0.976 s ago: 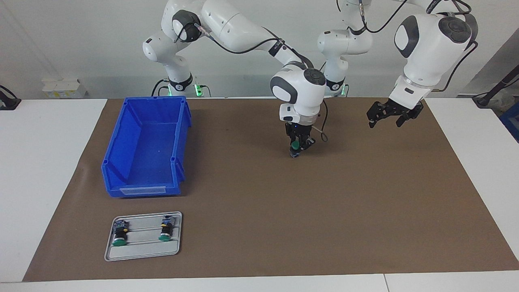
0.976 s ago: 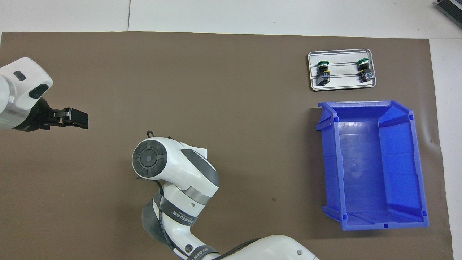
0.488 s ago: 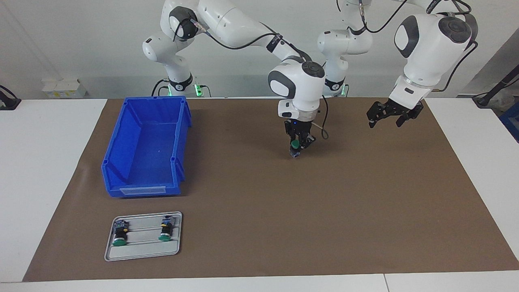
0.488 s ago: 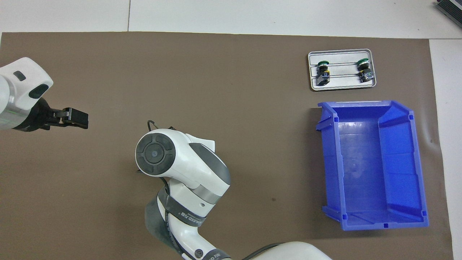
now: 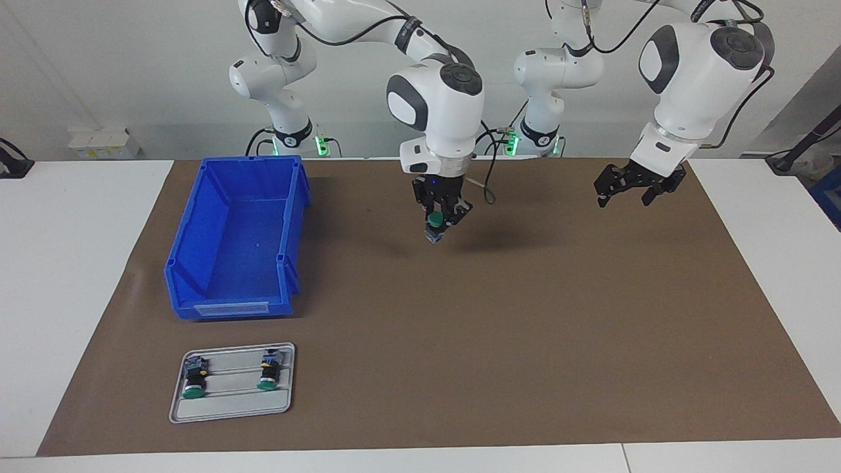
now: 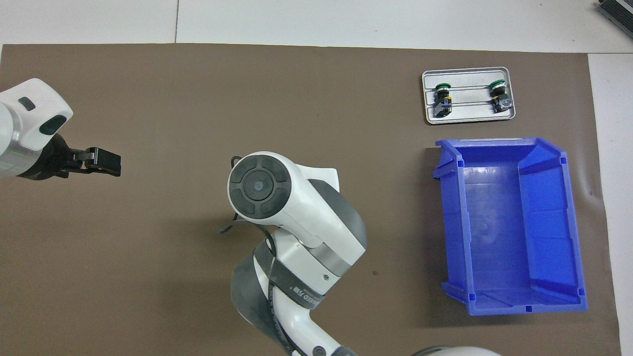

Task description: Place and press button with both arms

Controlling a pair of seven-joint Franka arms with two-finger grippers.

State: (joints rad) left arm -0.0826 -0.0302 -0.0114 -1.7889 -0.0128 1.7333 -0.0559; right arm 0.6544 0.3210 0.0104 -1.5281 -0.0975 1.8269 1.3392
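Observation:
My right gripper [image 5: 439, 222] is shut on a button [image 5: 434, 226], green cap upward and grey-blue end downward, and holds it above the brown mat [image 5: 499, 341], between the blue bin and the table's middle. In the overhead view the right arm's wrist [image 6: 277, 198] hides this gripper and button. My left gripper [image 5: 624, 198] is open and empty, waiting in the air over the mat at the left arm's end; it also shows in the overhead view [image 6: 111, 163]. Two more buttons [image 5: 193, 381] [image 5: 268, 376] lie in a grey tray [image 5: 232, 402].
An empty blue bin [image 5: 190, 223] stands on the mat at the right arm's end, also in the overhead view [image 6: 573, 222]. The grey tray [image 6: 469, 114] with its two buttons [image 6: 441, 96] [image 6: 499, 94] lies just farther from the robots than the bin.
My right gripper has risen from just above the mat and carried the button toward the blue bin. The left arm has not moved.

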